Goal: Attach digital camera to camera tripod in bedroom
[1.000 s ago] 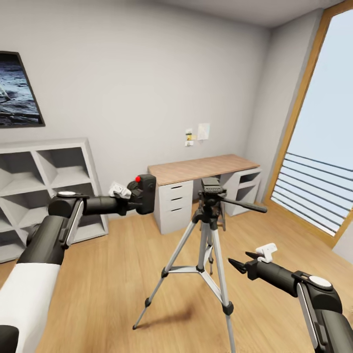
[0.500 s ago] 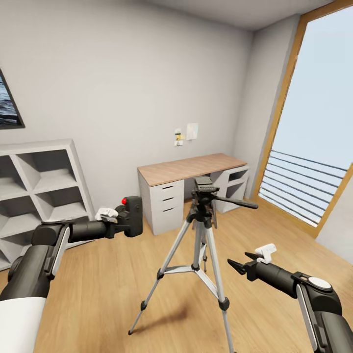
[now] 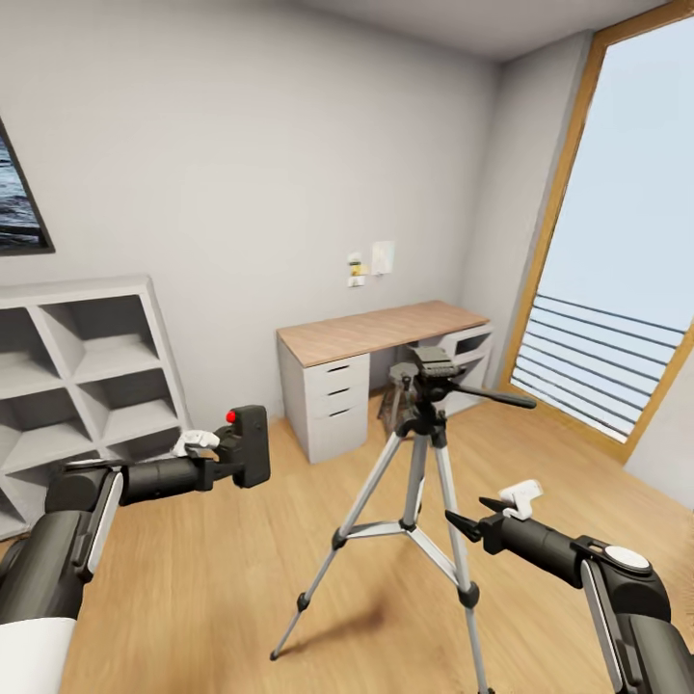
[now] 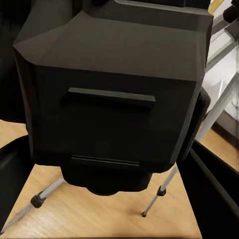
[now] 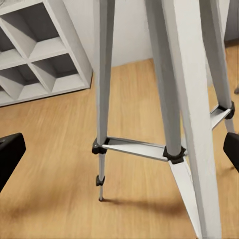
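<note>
The small black digital camera (image 3: 253, 443), with its red button (image 3: 231, 416) on top, hangs above the floor at the left, and my left gripper (image 3: 231, 461) is shut on it. In the left wrist view the camera's body (image 4: 114, 99) is very close. The camera tripod (image 3: 416, 463) stands mid-room on silver legs, its black head (image 3: 429, 371) and pan handle to the right of the camera and higher than it. My right gripper (image 3: 466, 513) is open, close beside a tripod leg (image 5: 174, 99) without touching it. Its dark fingertips (image 5: 10, 154) show at both edges of the right wrist view.
White cube shelves (image 3: 77, 357) line the left wall. A wood-topped desk (image 3: 376, 333) with white drawers stands behind the tripod. A tall window with a railing (image 3: 617, 289) fills the right side. A dark framed picture (image 3: 19, 193) hangs at the left. The floor is wooden planks.
The head view has panned. My left arm has sunk and drawn the camera lower and further left of the tripod head. The right gripper keeps its pose.
</note>
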